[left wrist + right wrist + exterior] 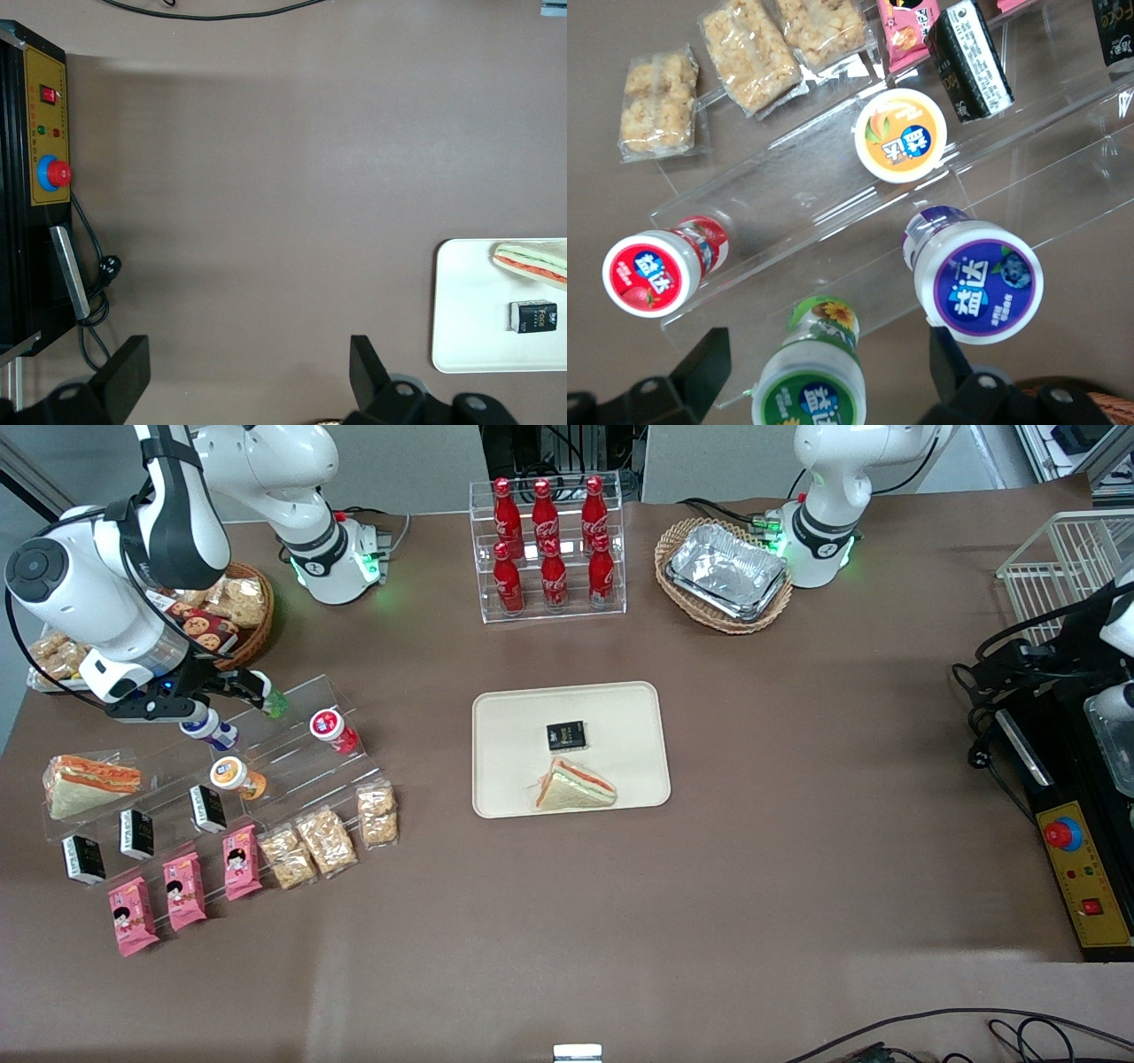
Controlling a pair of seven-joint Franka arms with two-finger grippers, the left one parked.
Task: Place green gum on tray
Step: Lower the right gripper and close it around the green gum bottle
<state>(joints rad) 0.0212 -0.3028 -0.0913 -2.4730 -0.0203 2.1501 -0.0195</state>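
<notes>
Green gum (275, 705): one bottle on top step of clear acrylic riser (292, 753), working arm's end of bench (797, 824). Front view: four gum bottles in all – green, red (333, 729), orange (236, 777), purple (211, 731); end effector (257, 691) just above green gum. One tray (505, 717) mid-bench, well apart, carrying one sandwich (574, 786), one black box (565, 735). Right wrist view: green gum (811, 376) between spread, released fingers (700, 367), apart from both; lid labels legible here only. Left wrist view: part of tray, with sandwich and black box.
</notes>
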